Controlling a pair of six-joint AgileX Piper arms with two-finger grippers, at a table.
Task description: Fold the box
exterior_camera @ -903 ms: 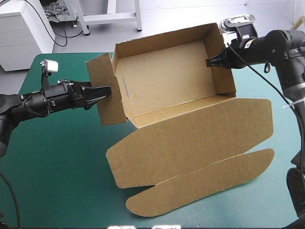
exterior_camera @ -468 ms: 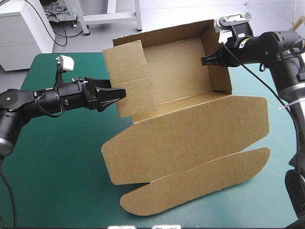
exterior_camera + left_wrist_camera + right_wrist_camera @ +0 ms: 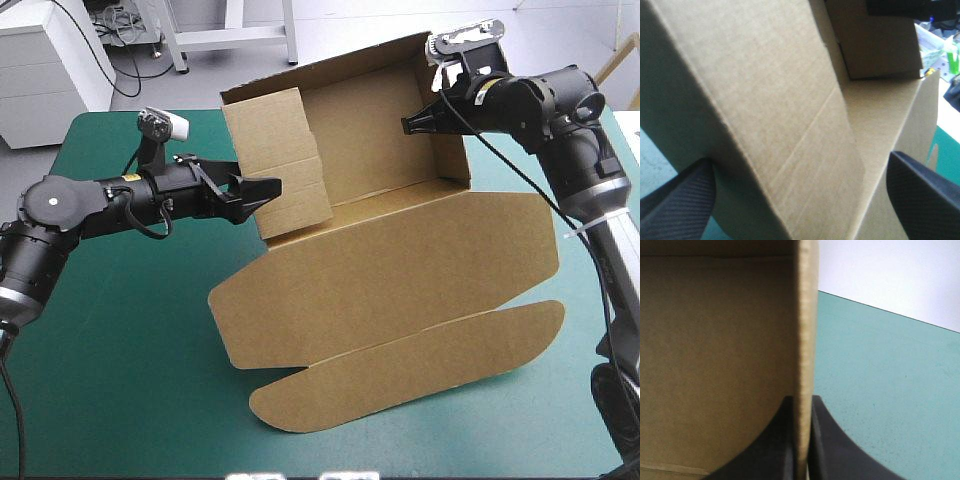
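- Two grippers are at one brown box [image 3: 380,270] [image 3: 790,100] [image 3: 715,365], which is held up mid-table above the teal-green cover [image 3: 110,350], nearer the far edge.
- The left gripper [image 3: 268,190] [image 3: 800,160] reaches in from the left with its black fingers spread wide, gripping nothing.
- The box's left end flap [image 3: 280,165] stands upright straight ahead of it. In the left wrist view the board fills the space between the fingers.
- The tray part has its walls raised and its open side tipped up.
- The lid [image 3: 400,265] slants down from the tray toward the near edge, and its rounded tuck flap [image 3: 400,375] lies nearest of all.
- The right gripper [image 3: 407,125] [image 3: 801,400] pinches the rim of the right end wall [image 3: 447,140], one finger on each face, all but closed on the board.
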